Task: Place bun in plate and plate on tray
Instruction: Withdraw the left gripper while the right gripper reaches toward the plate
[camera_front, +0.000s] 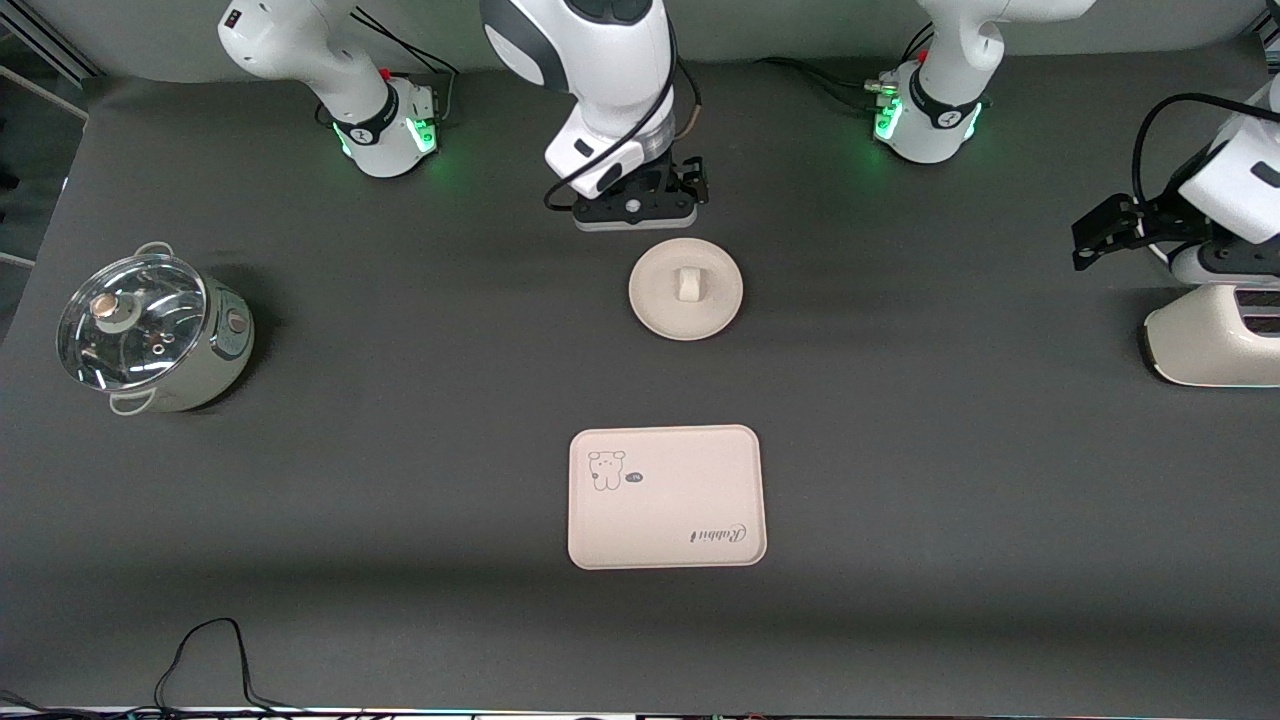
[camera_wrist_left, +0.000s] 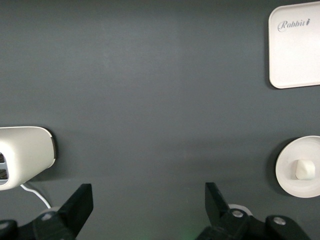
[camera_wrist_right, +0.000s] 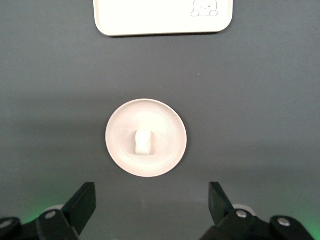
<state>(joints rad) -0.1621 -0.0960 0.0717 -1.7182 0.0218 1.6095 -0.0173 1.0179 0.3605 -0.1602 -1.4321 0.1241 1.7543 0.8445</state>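
The bun (camera_front: 687, 285) lies in the middle of the round plate (camera_front: 655, 310), at the table's centre. The tray (camera_front: 667, 497) lies flat and bare, nearer to the front camera than the plate. My right gripper (camera_front: 640, 205) is open and empty, over the bare table by the plate's rim on the robots' side. In the right wrist view its gripper (camera_wrist_right: 152, 195) faces the plate (camera_wrist_right: 120, 145), the bun (camera_wrist_right: 144, 142) and the tray (camera_wrist_right: 150, 20). My left gripper (camera_front: 1095, 235) waits open and empty at the left arm's end; its wrist view (camera_wrist_left: 149, 195) shows the plate (camera_wrist_left: 287, 172) and tray (camera_wrist_left: 295, 55).
A pot with a glass lid (camera_front: 150, 330) stands at the right arm's end of the table. A white toaster-like appliance (camera_front: 1215, 345) stands at the left arm's end, under the left arm. A black cable (camera_front: 210, 650) loops at the table's front edge.
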